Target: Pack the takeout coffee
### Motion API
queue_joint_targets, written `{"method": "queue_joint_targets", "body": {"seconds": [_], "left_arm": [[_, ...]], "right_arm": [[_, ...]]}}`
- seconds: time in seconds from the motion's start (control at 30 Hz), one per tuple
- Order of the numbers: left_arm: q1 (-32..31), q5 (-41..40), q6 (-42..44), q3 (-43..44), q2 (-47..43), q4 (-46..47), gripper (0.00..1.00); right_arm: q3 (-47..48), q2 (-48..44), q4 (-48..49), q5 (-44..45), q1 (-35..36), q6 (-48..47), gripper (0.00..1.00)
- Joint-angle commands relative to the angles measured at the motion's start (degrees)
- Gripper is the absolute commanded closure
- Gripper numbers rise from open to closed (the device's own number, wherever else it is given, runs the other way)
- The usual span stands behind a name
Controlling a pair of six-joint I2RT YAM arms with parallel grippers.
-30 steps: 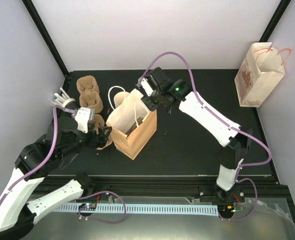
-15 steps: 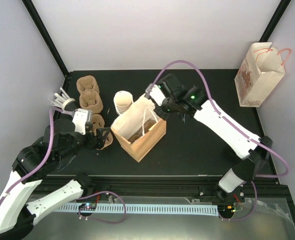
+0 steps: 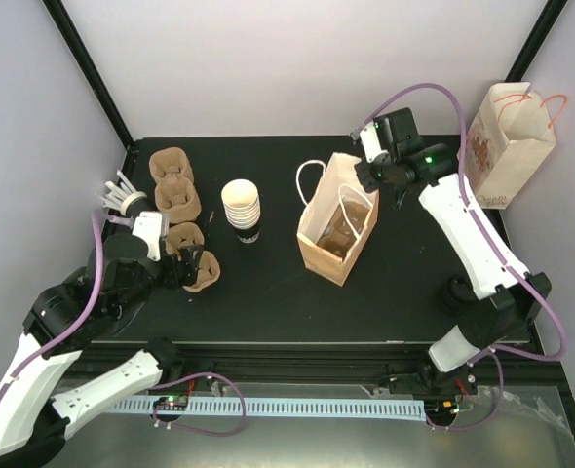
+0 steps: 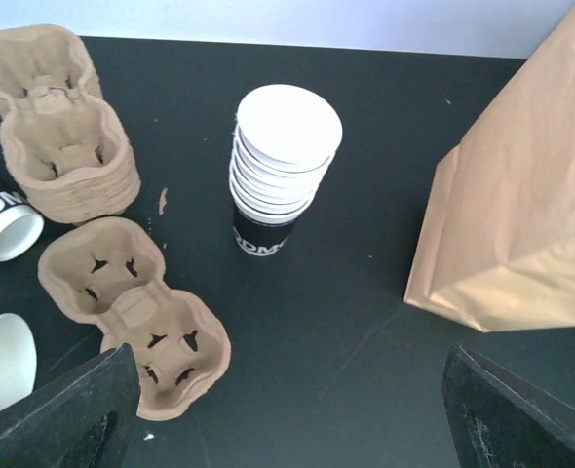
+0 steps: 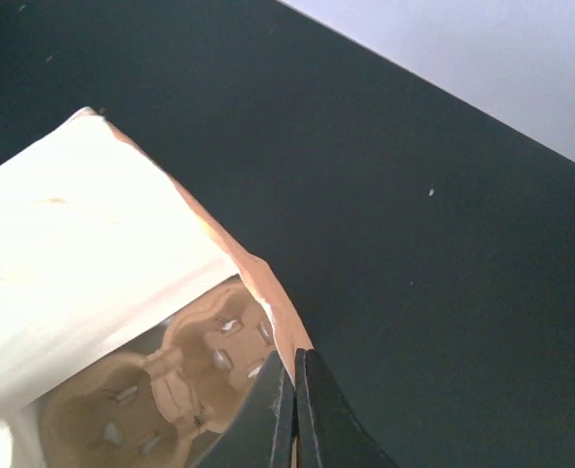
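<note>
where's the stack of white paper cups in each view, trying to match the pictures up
Top external: the stack of white paper cups stands left of centre, to the left of the brown paper bag.
Left wrist: the stack is in the upper middle, with the bag at the right edge.
Right wrist: not in it; the bag fills the lower left.
Shared landmark: the brown paper bag.
</note>
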Motion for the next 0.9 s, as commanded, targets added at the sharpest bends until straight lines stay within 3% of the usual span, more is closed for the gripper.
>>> {"method": "queue_joint_targets", "body": {"seconds": [0.0, 0.17, 0.23, 0.27, 0.3, 0.33, 0.53, 0.67, 0.87], "left_arm": [[0.3, -4.3, -2.9, -1.7, 0.1, -0.6, 0.12], [0.8, -5.6, -4.3, -5.2, 0.6, 1.4, 0.12], [1.4, -6.0, -4.2, -6.5, 1.1, 2.0, 0.12], [1.9, -6.1, -4.1, -6.9, 1.4, 2.3, 0.11], [2.5, -6.3, -3.9, -7.6, 1.7, 2.5, 0.1], [3.2, -6.4, -3.7, -8.2, 2.0, 2.7, 0.09], [8.0, -6.0, -2.4, -11.6, 4.2, 5.5, 0.01], [14.6, -3.8, -0.7, -12.9, 6.2, 9.0, 0.01], [26.1, 3.0, 1.1, -14.1, 8.1, 15.0, 0.01]], "right_arm": [[5.8, 4.8, 3.3, -1.5, -2.9, 4.8, 0.99], [12.5, 10.9, 4.5, -2.4, -5.9, 6.2, 0.98], [15.0, 12.9, 4.5, -1.0, -6.5, 6.4, 0.94], [16.4, 14.0, 4.5, -0.1, -6.8, 6.5, 0.84], [17.2, 14.7, 4.3, 0.9, -7.0, 6.5, 0.67], [17.8, 15.1, 3.9, 2.1, -7.0, 6.5, 0.59], [20.0, 13.6, 1.6, 8.4, -7.1, 6.7, 0.38], [20.4, 9.7, 0.0, 8.6, -7.1, 7.9, 0.33], [16.0, 1.6, -1.8, 0.9, -6.5, 12.1, 0.27]]}}
